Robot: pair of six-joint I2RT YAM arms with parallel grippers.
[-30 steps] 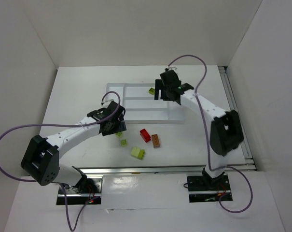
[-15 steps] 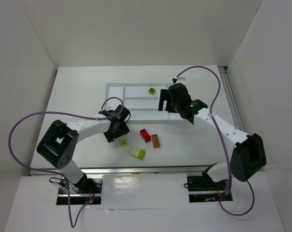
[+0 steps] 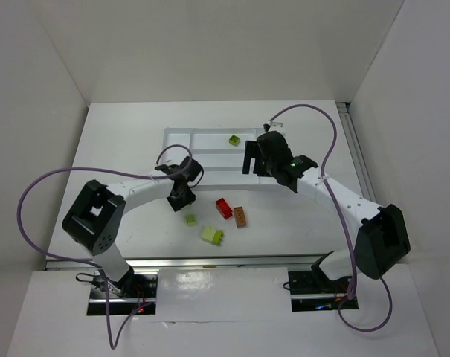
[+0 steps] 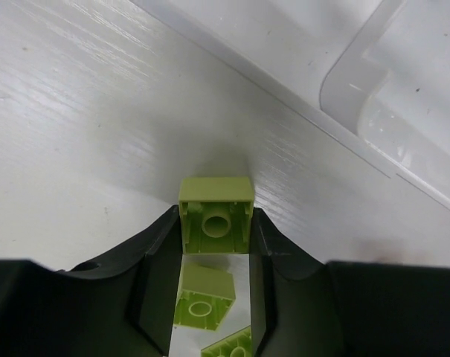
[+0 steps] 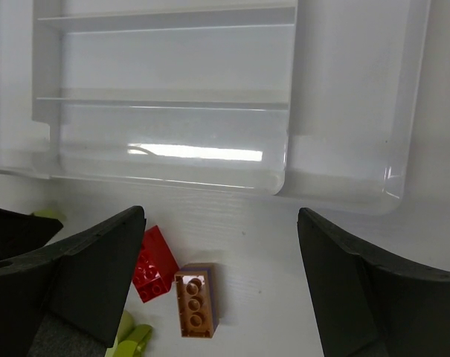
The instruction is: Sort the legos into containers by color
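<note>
Lime brick (image 4: 216,216) clamped, ready to lift
Above, we see the left gripper (image 3: 181,195) just before the tray (image 3: 172,135). Its wrist view shows fingers pinching the brick, which must next go over the rim into the lime compartment (image 3: 206,139). The right gripper (image 5: 221,238) gapes, empty.

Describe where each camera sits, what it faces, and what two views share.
Top external: above and behind the robot, looking down; left arm, right arm and white tray show.
Left wrist: looks down past its own jaws, gripping a lime brick, at the table.
Right wrist: looks down between its open jaws at the tray's near edge.
Shared: top and right wrist both show the red brick and brown brick.
</note>
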